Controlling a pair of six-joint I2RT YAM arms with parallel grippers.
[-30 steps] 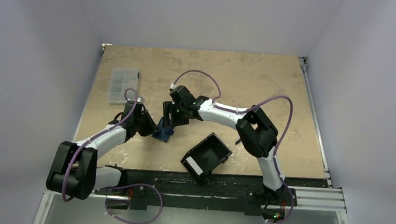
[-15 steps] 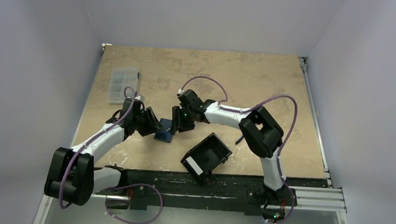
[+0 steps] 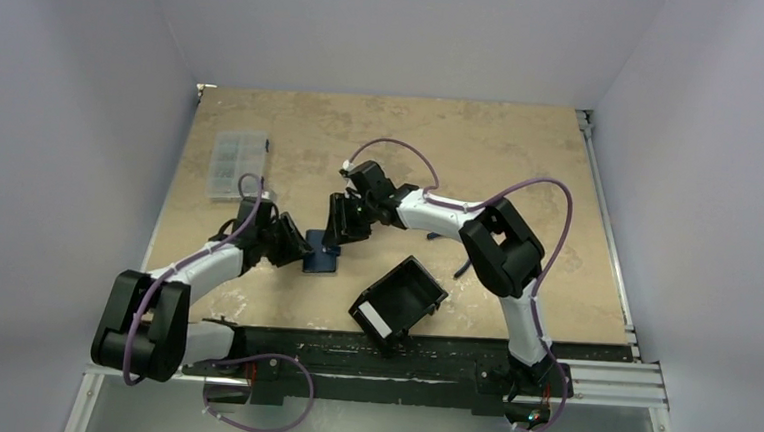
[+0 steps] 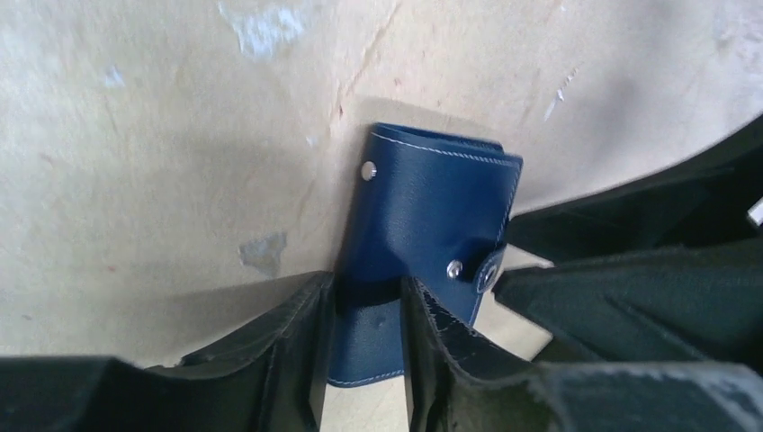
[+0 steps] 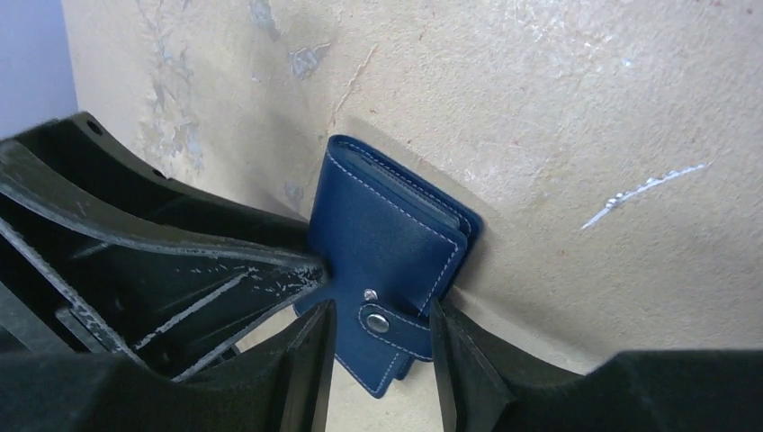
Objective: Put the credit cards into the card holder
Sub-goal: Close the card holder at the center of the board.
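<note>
tabletop [image 3: 462,151] of mottled tan fills the top view, with both arms bolted at its near edge. left arm [image 3: 200,260] bends in from the near left, and right arm [image 3: 438,211] curls round from the right, so their ends meet left of centre. black tray [image 3: 400,299] with a white label sits tilted near the front edge, just right of the meeting point. clear compartment box [image 3: 237,162] lies well apart at the far left.

card holder [image 3: 323,253], folded and dark blue, lies flat on the table between the two grippers. left gripper [image 4: 366,281] has its jaws parted, released, with one end of the holder lying between the fingers. right gripper [image 5: 380,310] has its jaws apart either side of the strap end; i cannot tell whether they pinch it. strap [image 5: 396,326] is unfastened and has a small silver snap [image 5: 378,323], and a second stud [image 5: 369,294] shows just above it.
</note>
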